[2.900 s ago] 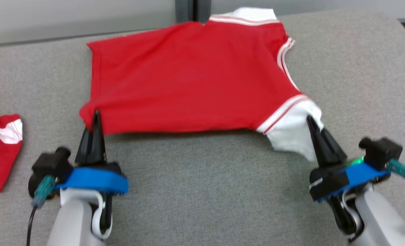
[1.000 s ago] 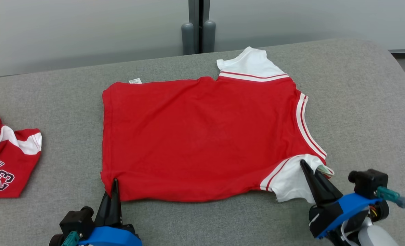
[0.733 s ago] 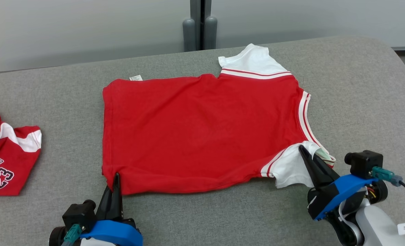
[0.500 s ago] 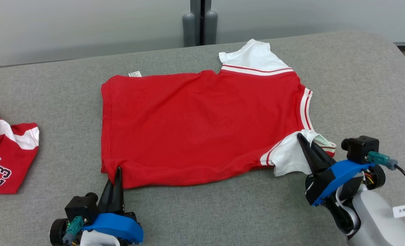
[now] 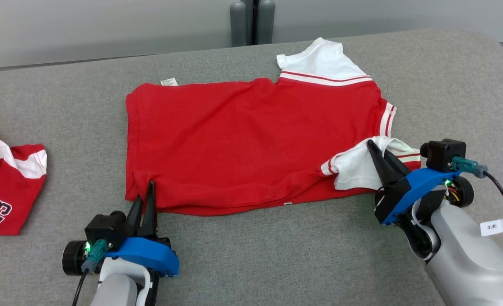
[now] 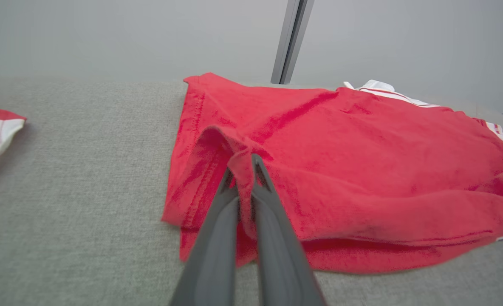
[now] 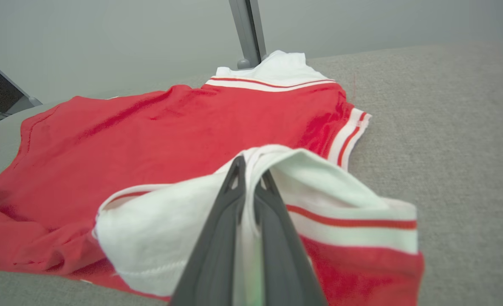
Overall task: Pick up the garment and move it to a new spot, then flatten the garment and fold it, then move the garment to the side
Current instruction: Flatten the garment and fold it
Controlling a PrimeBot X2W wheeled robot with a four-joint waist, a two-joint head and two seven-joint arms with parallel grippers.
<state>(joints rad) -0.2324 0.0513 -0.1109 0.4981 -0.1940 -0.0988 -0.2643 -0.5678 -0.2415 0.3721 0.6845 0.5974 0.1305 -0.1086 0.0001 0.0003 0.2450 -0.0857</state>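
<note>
— How are your arms set?
— Both reach forward, low over the cushion (image 5: 277, 255). My left gripper (image 5: 146, 191) is clamped on the near left corner of the shirt (image 5: 243, 140), lifting the hem into a small ridge. My right gripper (image 5: 377, 146) is clamped on the near sleeve (image 5: 353, 168), which is turned over onto the red body.
— And the shirt itself?
— It is spread across the middle of the grey cushion, with a pale wall (image 5: 86, 25) and a dark post (image 5: 251, 21) behind.
— Any writing?
— The second garment (image 5: 5, 182) at far left shows 23. The label (image 5: 494, 226) on my right forearm shows a 3. The tag (image 5: 168, 81) is too small to read.
</note>
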